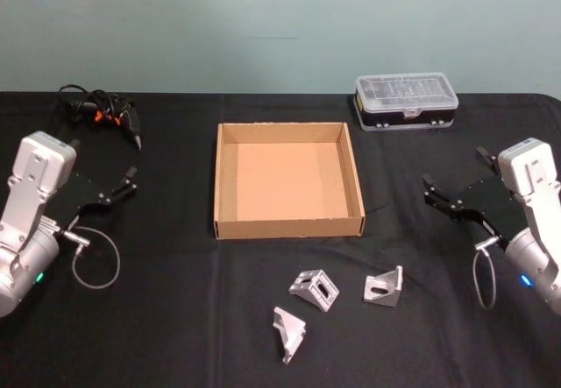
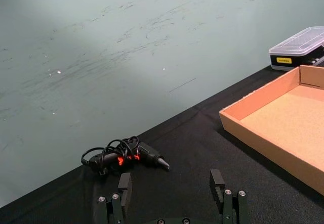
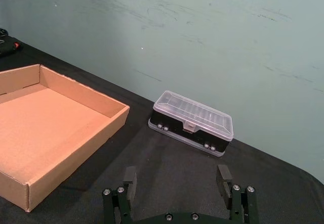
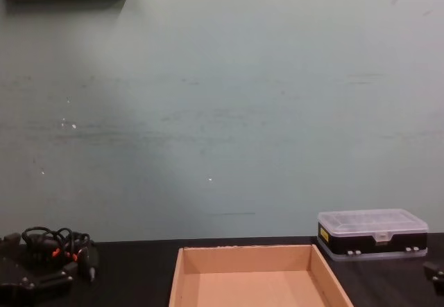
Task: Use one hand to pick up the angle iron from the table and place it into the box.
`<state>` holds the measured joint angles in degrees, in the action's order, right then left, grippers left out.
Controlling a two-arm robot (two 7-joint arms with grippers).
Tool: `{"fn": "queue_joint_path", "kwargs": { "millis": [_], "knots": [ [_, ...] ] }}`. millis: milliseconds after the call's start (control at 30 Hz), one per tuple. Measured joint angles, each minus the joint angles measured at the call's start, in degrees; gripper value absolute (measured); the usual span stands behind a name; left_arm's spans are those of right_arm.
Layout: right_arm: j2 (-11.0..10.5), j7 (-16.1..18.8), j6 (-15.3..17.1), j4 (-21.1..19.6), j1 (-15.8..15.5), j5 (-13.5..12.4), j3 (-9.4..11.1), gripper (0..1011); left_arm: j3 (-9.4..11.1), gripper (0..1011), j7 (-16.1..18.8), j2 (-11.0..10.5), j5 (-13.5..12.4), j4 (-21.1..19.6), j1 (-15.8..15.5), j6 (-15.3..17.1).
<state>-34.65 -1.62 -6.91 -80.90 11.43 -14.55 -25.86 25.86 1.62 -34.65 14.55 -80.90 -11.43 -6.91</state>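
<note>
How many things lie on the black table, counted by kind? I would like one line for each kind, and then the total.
Angle irons: 3
Cardboard box: 1
Plastic case with clear lid: 1
Corded black device: 1
Total: 6

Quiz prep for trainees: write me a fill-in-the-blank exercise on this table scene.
With nothing inside, the box is ___.
___ angle irons lie on the table.
The left claw and the right claw both stand ___.
The clear-lidded case sits on the robot's ___ of the box.
Missing words: empty; three; open; right.
</note>
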Motion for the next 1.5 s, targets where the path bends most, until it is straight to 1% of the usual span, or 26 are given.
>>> {"fn": "queue_joint_path", "kwargs": {
  "millis": [1500],
  "knots": [
    [0.0,0.0,0.0,0.0,0.0,0.0,0.0,1004,0.0,1011,0.0,0.0,0.0,0.0,0.0,0.0]
  ]
}}
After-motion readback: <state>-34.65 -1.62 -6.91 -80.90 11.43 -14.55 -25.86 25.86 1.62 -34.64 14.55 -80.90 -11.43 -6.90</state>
